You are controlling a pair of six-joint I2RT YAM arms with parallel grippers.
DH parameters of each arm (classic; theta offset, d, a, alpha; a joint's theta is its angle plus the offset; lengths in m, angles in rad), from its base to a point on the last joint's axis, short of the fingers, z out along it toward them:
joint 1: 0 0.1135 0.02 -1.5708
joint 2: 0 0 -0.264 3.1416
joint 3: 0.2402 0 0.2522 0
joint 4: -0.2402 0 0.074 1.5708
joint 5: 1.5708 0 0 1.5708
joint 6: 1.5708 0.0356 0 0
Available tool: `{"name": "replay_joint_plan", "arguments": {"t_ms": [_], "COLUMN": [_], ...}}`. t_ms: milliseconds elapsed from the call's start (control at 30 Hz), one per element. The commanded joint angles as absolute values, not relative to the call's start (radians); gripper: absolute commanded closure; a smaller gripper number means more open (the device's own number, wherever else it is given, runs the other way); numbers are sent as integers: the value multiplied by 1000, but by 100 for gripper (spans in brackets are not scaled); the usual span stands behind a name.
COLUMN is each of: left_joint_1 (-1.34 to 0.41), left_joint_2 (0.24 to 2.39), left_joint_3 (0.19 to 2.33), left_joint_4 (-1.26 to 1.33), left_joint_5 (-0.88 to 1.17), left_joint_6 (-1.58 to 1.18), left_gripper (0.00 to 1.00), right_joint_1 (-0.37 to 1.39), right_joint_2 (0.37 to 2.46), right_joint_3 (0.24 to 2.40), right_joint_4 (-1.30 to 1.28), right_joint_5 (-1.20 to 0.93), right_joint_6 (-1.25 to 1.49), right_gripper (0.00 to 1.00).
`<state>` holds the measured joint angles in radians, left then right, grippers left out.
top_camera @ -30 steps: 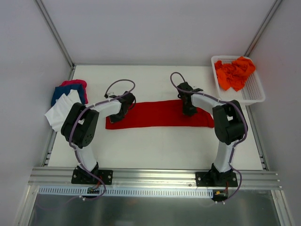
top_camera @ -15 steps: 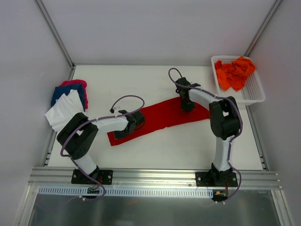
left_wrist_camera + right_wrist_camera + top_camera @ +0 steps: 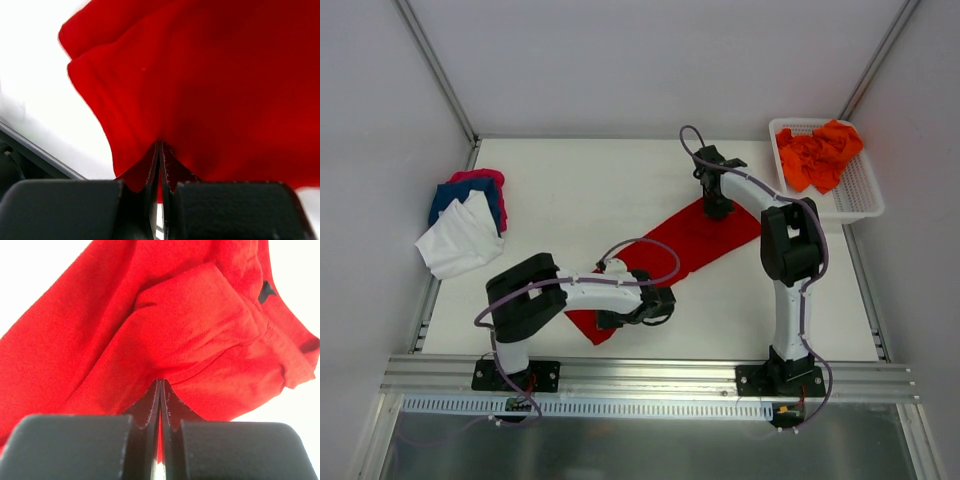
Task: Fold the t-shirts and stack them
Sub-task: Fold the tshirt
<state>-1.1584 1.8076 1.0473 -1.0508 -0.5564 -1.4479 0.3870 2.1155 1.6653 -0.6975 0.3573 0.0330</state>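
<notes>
Across the table (image 3: 620,170) the red t-shirt (image 3: 705,235) is lying slantwise as a long strip, seemingly half folded. A pile of white, blue and pink shirts (image 3: 465,215) is sitting at the left, and orange shirts (image 3: 818,155) are waiting in the basket (image 3: 865,195). The left gripper (image 3: 160,147) and right gripper (image 3: 160,382) are clamping the strip's ends.

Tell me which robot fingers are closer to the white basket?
Right. The right fingers pinch the red shirt not far from the basket; the left fingers hold its other end, by the table's front edge.
</notes>
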Motion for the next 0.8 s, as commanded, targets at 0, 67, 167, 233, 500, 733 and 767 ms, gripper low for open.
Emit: {"name": "replay_joint_plan", "arguments": {"t_ms": [0,67,167,233,500,733,767], "left_joint_1": [-1242,-1275,-1325,-1348,-1422,-1488,-1502], "left_joint_2": [1868,1901,1933,1942,1937,1951,1960], "left_joint_3": [1149,1204,1268,1301,1380,1477,1497], "left_joint_4": [-1138,-1144,-1176,-1203,-1241,-1330,-1413], "left_joint_5": [-503,-494,-491,-495,-491,-523,-541], "left_joint_6": [-1549,-1554,-1569,-1574,-1591,-1646,-1669], "left_gripper": [100,100,100,100,100,100,100], "right_joint_1": [377,376,376,376,364,354,354], "right_joint_2": [2132,2141,2140,2141,2154,2097,2079], "right_joint_3": [1727,1741,1733,1730,1740,1717,1706], "right_joint_4": [-762,-768,-775,-773,-775,-779,-773], "right_joint_5": [337,339,337,347,351,389,397], "right_joint_6": [9,-17,-20,-21,-23,-29,-28], "right_gripper": [100,99,99,100,100,100,100]}}
